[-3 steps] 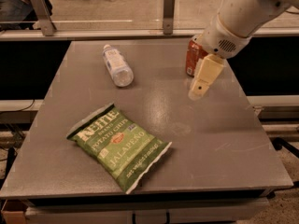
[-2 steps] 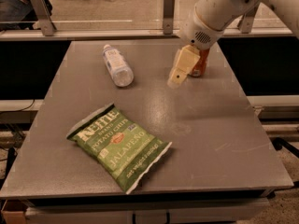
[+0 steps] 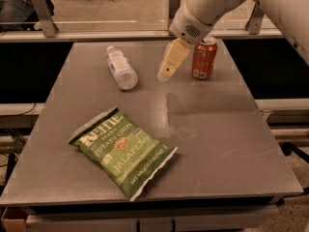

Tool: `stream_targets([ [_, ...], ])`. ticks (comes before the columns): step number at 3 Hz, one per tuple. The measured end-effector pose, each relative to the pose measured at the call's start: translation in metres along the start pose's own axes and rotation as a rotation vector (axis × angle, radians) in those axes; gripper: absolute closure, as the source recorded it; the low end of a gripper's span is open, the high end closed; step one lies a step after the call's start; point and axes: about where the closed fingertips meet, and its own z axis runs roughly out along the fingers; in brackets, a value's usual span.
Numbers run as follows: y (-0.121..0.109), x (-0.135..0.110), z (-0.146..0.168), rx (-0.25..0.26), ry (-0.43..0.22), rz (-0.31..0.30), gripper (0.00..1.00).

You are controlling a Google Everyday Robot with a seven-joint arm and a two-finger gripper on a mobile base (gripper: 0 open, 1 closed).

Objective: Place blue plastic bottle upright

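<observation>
The blue plastic bottle (image 3: 120,67) lies on its side at the back left of the grey table (image 3: 217,129), with its white cap pointing to the far side. My gripper (image 3: 165,74) hangs above the table a little to the right of the bottle and apart from it. It holds nothing. An orange-red soda can (image 3: 204,58) stands upright just to the right of the gripper.
A green Kettle jalapeño chip bag (image 3: 123,150) lies flat at the front left of the table. A metal rail (image 3: 96,33) runs behind the table's far edge. The white arm (image 3: 212,6) reaches in from the upper right.
My gripper has moved left across the back of the table, from in front of the soda can towards the bottle. The bottle, can and chip bag have not moved.
</observation>
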Motion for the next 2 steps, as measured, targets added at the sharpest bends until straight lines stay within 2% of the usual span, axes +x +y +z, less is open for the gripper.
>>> stream_targets([
  [1, -0.011, -0.028, 0.031, -0.006, -0.040, 0.002, 0.00],
  [2, -0.027, -0.060, 0.072, 0.004, -0.088, 0.053, 0.00],
])
